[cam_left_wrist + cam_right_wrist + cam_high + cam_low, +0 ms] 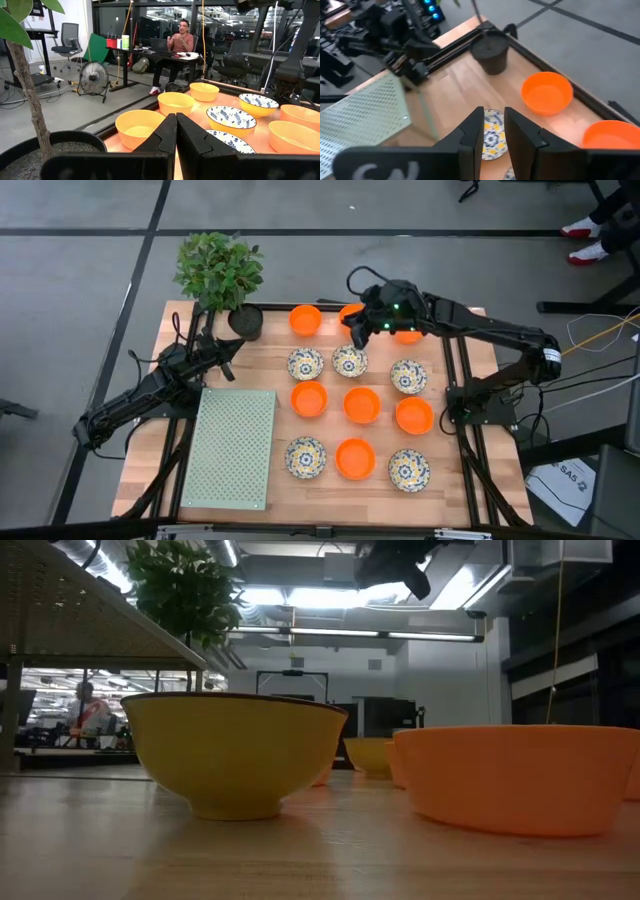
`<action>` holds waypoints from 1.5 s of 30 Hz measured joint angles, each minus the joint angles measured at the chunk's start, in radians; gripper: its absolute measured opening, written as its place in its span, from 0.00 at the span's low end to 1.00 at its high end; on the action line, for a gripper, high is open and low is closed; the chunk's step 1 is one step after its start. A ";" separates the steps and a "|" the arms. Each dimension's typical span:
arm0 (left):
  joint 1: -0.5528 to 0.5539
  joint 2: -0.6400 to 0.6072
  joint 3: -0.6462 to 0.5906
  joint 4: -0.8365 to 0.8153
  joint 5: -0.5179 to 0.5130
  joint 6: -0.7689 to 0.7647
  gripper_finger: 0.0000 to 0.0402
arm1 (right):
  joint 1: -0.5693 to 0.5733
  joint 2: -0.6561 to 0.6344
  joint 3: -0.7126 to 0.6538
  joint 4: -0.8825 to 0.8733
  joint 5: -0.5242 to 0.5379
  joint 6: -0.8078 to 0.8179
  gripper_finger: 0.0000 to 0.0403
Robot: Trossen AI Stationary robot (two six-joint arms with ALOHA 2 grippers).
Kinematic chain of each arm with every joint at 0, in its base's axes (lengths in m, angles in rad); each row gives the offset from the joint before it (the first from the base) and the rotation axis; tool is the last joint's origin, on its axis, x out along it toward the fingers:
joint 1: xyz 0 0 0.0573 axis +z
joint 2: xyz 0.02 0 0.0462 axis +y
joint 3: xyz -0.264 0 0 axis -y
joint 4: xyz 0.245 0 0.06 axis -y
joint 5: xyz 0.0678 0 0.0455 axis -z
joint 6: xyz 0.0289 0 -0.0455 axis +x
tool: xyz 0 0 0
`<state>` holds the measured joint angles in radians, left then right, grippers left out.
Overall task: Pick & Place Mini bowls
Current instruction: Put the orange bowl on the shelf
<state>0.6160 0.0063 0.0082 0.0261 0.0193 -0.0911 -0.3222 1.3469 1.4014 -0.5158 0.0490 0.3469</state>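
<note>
The mini bowls (361, 404) sit in rows on the wooden table (270, 370) beside a green raised panel. The right gripper (357, 332) hovers above the far row, slightly parted, holding nothing; the left gripper (231, 348) rests shut near the plant pot (245, 321) (a seated person (177, 47) shows beyond)

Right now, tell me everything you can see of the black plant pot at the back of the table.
The black plant pot is small, round and dark, apparently matte plastic, and stands upright at the table's back left, near the edge. It holds gravelly soil and a thin stem carrying a bushy green plant that leans out past the table. It sits on bare wood beside an orange bowl, apart from it. The left gripper, shut, rests close by without touching it.
</note>
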 joint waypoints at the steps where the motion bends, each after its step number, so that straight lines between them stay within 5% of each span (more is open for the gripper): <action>1: 0.000 0.000 0.000 0.000 0.000 0.000 0.01 | -0.017 -0.002 0.000 -0.001 0.000 -0.017 0.19; 18: 0.000 0.000 0.000 0.000 0.000 0.000 0.01 | -0.305 -0.007 -0.001 -0.152 0.005 -0.440 0.19; 24: 0.000 0.000 0.000 0.000 0.000 0.000 0.01 | -0.371 -0.007 -0.001 -0.205 0.005 -0.429 0.24; 36: 0.000 0.000 0.000 0.000 0.000 0.000 0.01 | -0.436 0.031 -0.001 -0.416 0.020 -0.417 0.58; 45: 0.000 0.000 0.000 0.000 0.000 0.000 0.01 | -0.456 0.144 -0.001 -0.534 0.064 -0.302 0.60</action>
<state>0.6159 0.0063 0.0082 0.0261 0.0193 -0.0914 -0.7780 1.4908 1.4002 -1.0499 0.1131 0.0452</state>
